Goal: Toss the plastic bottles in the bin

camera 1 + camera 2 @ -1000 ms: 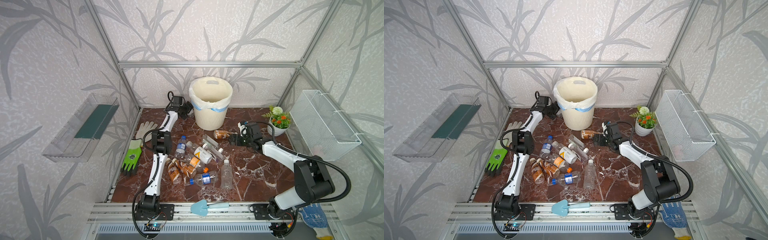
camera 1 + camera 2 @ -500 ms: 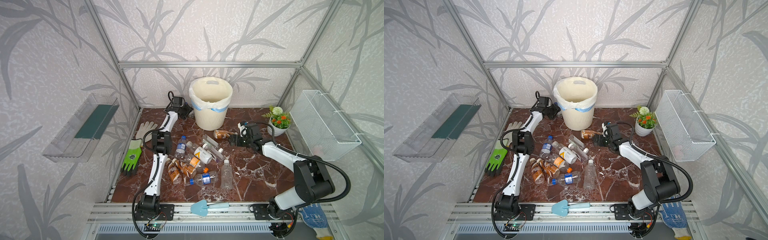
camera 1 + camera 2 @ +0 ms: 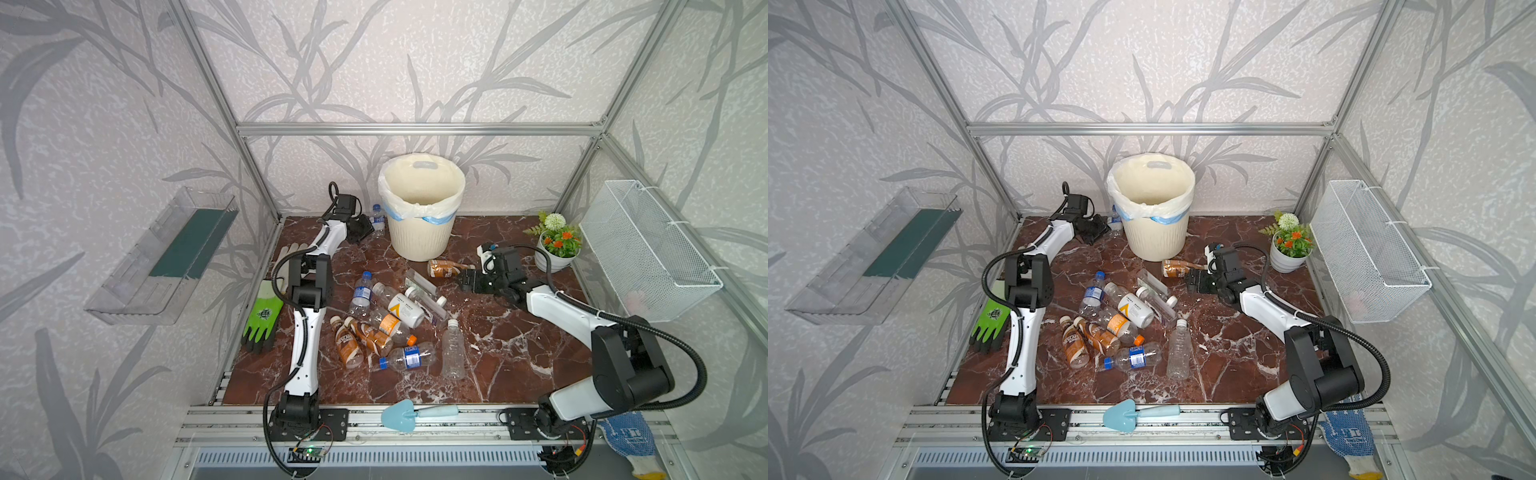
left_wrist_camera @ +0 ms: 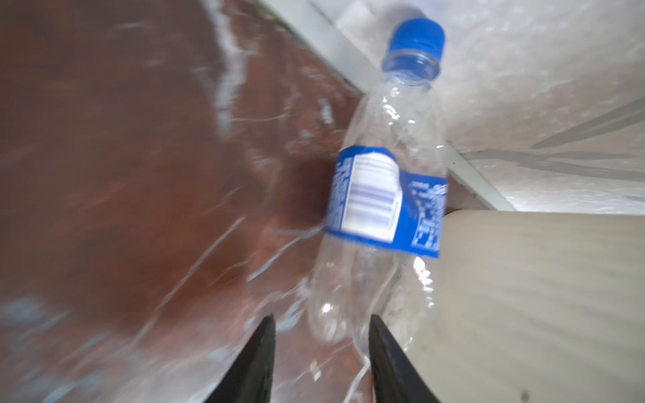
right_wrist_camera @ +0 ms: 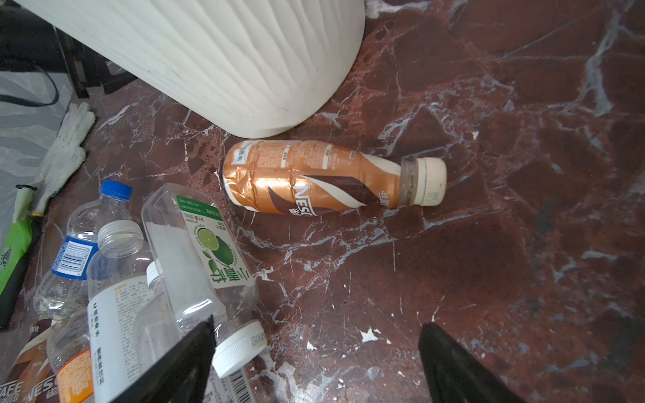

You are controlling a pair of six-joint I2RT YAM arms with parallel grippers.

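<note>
The cream ribbed bin (image 3: 422,208) with its white liner stands at the back middle. A clear bottle with blue cap and blue label (image 4: 384,195) leans at the bin's left side (image 3: 377,216). My left gripper (image 4: 321,319) points at its base, the jaws narrowed but still apart, with a gap beside the bottle; this view is blurred. A brown-labelled bottle (image 5: 314,178) lies by the bin's foot (image 3: 446,268). My right gripper (image 5: 316,328) is wide open just short of it, holding nothing (image 3: 465,282). Several more plastic bottles (image 3: 390,316) lie heaped mid-floor.
A small flower pot (image 3: 557,249) stands at the back right, below a white wire basket (image 3: 648,245) on the right wall. A green glove (image 3: 262,316) and a white glove (image 3: 291,253) lie along the left edge. A blue trowel (image 3: 403,415) rests on the front rail.
The left jaws have drawn closer together at the blue-capped bottle's base. The left arm has moved a short way; the right has hardly moved.
</note>
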